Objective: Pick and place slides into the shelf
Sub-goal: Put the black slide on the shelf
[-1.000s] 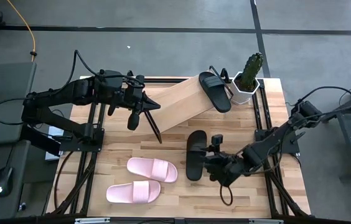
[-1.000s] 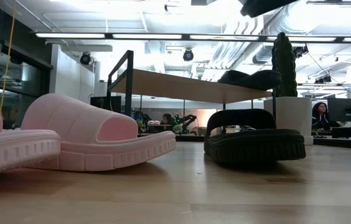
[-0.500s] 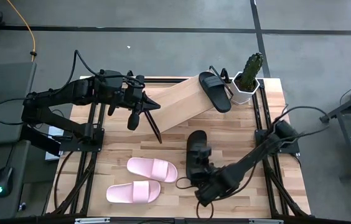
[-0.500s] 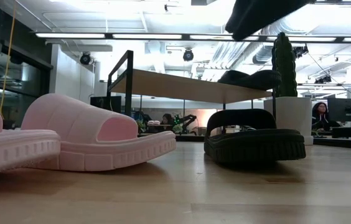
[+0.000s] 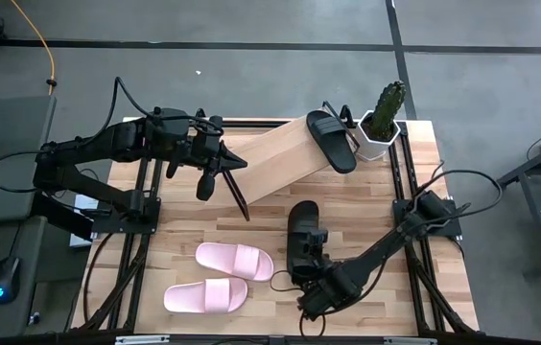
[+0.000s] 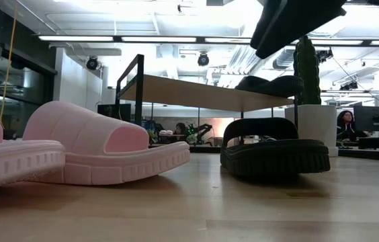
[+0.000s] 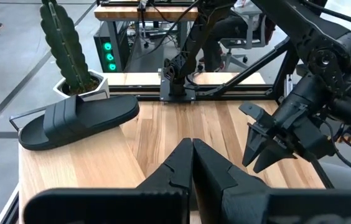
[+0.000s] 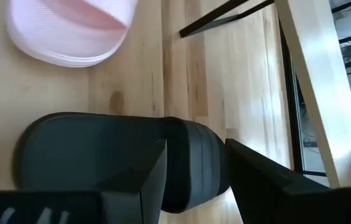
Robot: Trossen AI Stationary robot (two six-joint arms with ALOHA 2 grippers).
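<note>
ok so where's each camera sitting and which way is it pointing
High view: above the table, facing straight down; both arms show, the shut left gripper over the shelf, the right gripper above a black slide.
Low view: at tabletop height, facing level across the pink slides into the room; only a dark part of an arm shows at the top.
Left wrist view: on the left arm, facing across the shelf to the cactus pot; its own shut fingers show.
Right wrist view: on the right arm, facing down at that black slide between its open fingers.
Shared: the high and left wrist views both show the black slide on the shelf.
</note>
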